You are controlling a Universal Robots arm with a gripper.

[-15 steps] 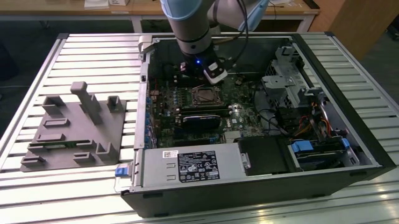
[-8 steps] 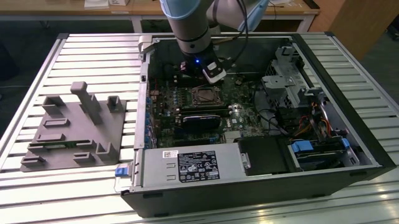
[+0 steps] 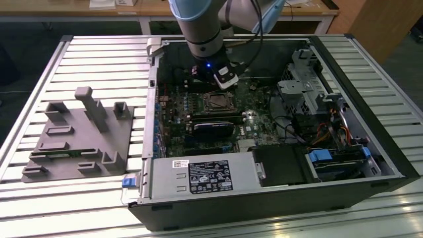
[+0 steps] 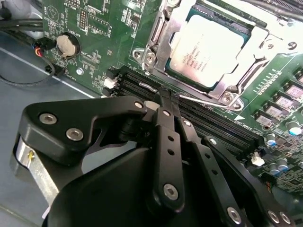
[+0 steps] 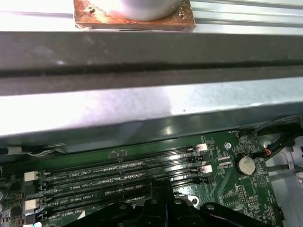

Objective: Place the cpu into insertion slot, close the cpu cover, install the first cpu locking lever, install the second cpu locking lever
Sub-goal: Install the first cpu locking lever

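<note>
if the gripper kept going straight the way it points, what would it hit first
The gripper would likely meet the long black memory slots right under its shut tips, beside the thin silvery locking lever; depth is unclear.

You have 1 robot arm [image 3: 201, 25] with 1 gripper [image 4: 164, 98] in front of you, and 1 slatted table [image 3: 99, 54] bearing 1 open computer case [image 3: 370, 99] and 1 grey moulded fixture [image 3: 73, 144]. Inside the case you can count 1 insertion slot [image 3: 217, 101], 1 cpu [image 4: 208, 47], 1 cpu cover [image 4: 163, 42], 1 round coin cell [image 4: 66, 45], 1 black rectangular card [image 3: 213, 130] and 1 labelled grey metal box [image 3: 205, 176]. In the first wrist view you get 4 long black memory slots [image 5: 118, 177].
</note>
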